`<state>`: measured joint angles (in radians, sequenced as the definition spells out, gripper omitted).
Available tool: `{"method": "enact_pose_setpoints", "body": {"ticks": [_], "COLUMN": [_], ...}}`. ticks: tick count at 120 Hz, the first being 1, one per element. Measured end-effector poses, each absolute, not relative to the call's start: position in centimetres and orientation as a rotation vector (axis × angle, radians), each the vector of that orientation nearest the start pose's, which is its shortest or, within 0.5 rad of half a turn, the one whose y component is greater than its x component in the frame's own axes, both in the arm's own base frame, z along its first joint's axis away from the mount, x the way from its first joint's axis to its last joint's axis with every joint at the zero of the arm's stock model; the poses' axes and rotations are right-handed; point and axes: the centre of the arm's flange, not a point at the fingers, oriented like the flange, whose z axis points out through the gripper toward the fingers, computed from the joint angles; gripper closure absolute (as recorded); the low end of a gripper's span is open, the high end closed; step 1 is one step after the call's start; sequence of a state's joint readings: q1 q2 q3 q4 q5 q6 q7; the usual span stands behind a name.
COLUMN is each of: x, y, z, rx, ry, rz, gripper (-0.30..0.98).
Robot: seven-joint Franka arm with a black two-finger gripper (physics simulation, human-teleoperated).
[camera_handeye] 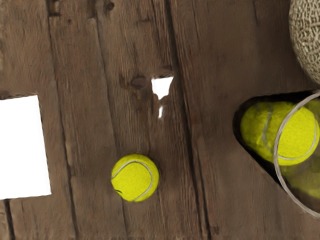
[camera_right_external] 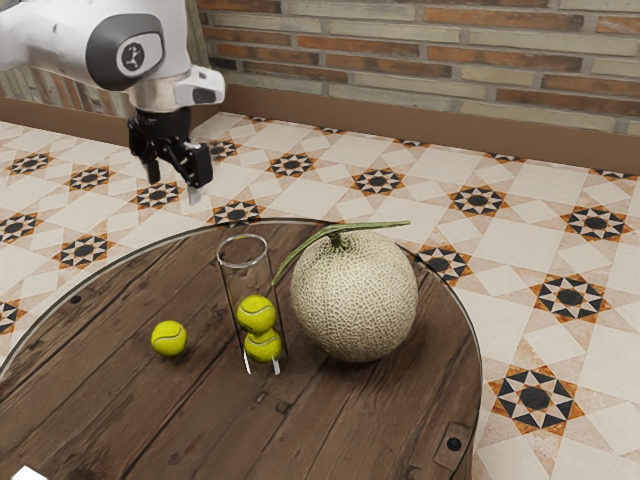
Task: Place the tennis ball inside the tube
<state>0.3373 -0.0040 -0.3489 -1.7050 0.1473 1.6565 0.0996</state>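
Note:
High over the far side of the table, at the exterior view's upper left, my gripper [camera_right_external: 172,182] stands open, with nothing between its fingers. A loose yellow-green tennis ball [camera_right_external: 169,338] lies on the wood, left of the tube in the exterior view; the wrist view has the same ball [camera_handeye: 135,177] below my hand. The clear tube [camera_right_external: 232,290] stands upright with two tennis balls stacked inside. In the wrist view the tube's rim [camera_handeye: 283,186] is beside the loose ball, with balls visible through it.
A large netted melon [camera_right_external: 355,297] with a green stem sits close beside the tube, on the exterior view's right. The round wooden table [camera_right_external: 340,420] has a thin rim. A white patch [camera_handeye: 22,147] lies on the wood, on the loose ball's side away from the tube.

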Motion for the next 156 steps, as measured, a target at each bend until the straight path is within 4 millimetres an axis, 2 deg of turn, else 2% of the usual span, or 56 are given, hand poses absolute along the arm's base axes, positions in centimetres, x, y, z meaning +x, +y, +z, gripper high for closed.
{"method": "enact_pose_setpoints", "body": {"ticks": [7, 18, 27, 38, 45, 65, 86, 97, 115, 156], "x": [54.6, 52.0, 49.3, 46.5, 45.6, 46.8, 49.2, 50.1, 49.8, 49.4], "y": [0.8, 0.9, 2.4, 3.5, 4.2, 7.8, 9.8, 10.5, 10.6, 10.9], "z": [55.4, 48.5, 44.2, 40.3, 38.4, 33.5, 28.7, 27.6, 26.9, 26.7], "rx": [-2.959, -2.931, -2.933, -2.959, -2.98, -3.054, -3.11, -3.121, -3.121, -3.12], "ry": [0.235, 0.313, 0.311, 0.294, 0.268, 0.145, 0.092, 0.072, 0.057, 0.032], "rz": [0.122, 0.245, 0.28, 0.276, 0.236, 0.1, -0.026, -0.081, -0.117, -0.114], "gripper": [0.0, 0.0, 0.0, 0.0, 0.0, 0.0, 0.0, 0.05, 0.2, 0.34]}}
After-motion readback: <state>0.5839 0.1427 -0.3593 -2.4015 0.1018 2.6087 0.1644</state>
